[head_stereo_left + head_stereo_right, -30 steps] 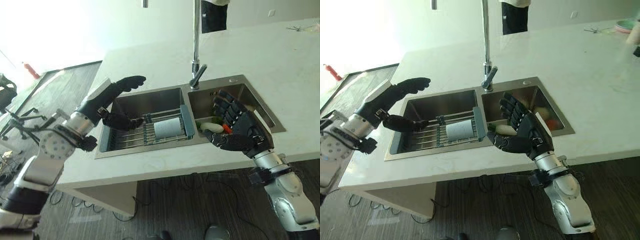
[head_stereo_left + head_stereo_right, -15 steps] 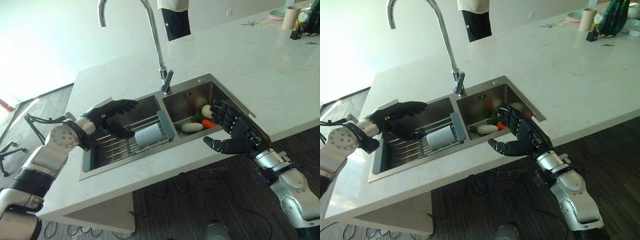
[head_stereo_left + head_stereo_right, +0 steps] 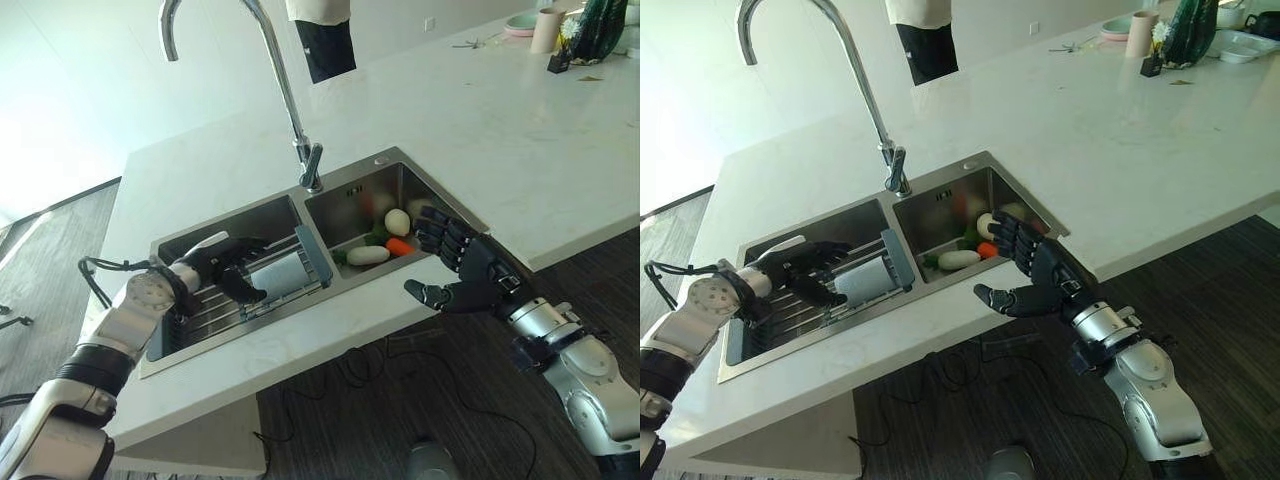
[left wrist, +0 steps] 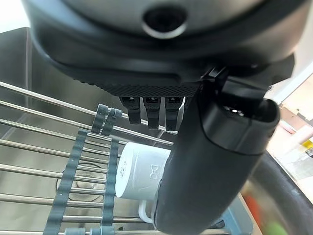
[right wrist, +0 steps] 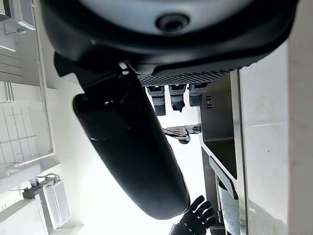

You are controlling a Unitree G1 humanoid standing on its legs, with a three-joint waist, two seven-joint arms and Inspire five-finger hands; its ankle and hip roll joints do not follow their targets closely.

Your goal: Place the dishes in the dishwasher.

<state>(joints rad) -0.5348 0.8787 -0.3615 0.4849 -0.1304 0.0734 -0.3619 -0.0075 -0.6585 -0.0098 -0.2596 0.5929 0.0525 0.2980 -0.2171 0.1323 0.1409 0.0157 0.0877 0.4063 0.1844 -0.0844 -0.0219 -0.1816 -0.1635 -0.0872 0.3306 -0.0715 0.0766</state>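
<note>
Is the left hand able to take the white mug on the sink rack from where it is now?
Probably yes. The left hand is open just beside the white mug, which lies on its side on the rack in the left basin, with nothing between them.

We see two silver-grey arms with rounded, glossy shells and a ribbed metal band at each wrist, each ending in a dark hand: the left hand (image 3: 228,268) wears a white cover along one edge, and so does the right hand (image 3: 470,282), its segmented fingers (image 3: 440,228) matte and blocky. Up close, our left hand's underside shows a finely ribbed black strip beside a smooth, thick thumb (image 4: 205,166). A round lens-like recess sits in the glossy housing above.
</note>
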